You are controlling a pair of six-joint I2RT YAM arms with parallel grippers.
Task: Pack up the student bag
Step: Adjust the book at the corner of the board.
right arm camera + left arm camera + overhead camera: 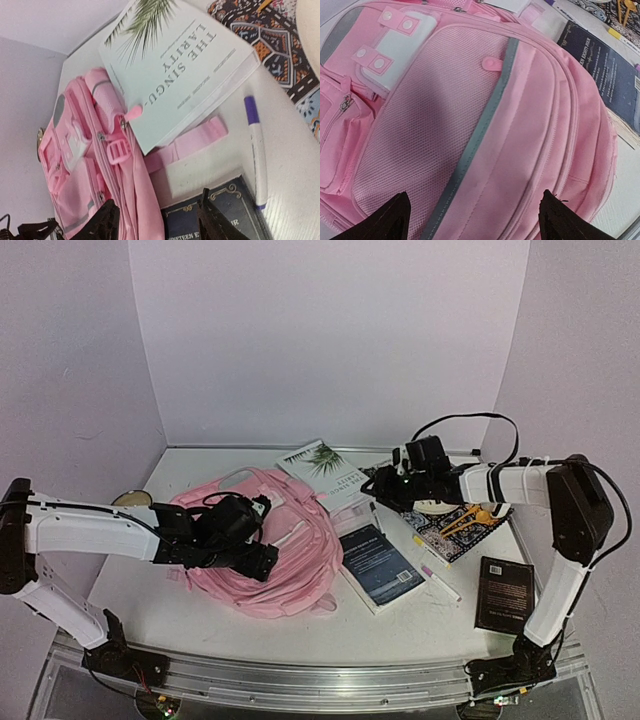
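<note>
the student bag (300, 550) lies on the counter (180, 615) at centre-left of the top view, partly hidden under the left arm. left fingers (390, 220) spread wide above it, only tips showing; right fingers (106, 222) part-open, empty.

The white bench (200, 610) carries the pink student bag (270, 540), which lies flat at its left-centre. A white book (322, 468) with a palm-leaf cover lies behind the bag towards the rear wall, one edge over a pink strap. A dark blue book (378, 565) lies just beside the bag on its right. A white marker (441, 584) lies further right. A flat patterned item (455, 530) lies behind the marker, and a black book (503, 592) lies near the right front edge. A small round item (130, 498) sits at the far left.
</note>
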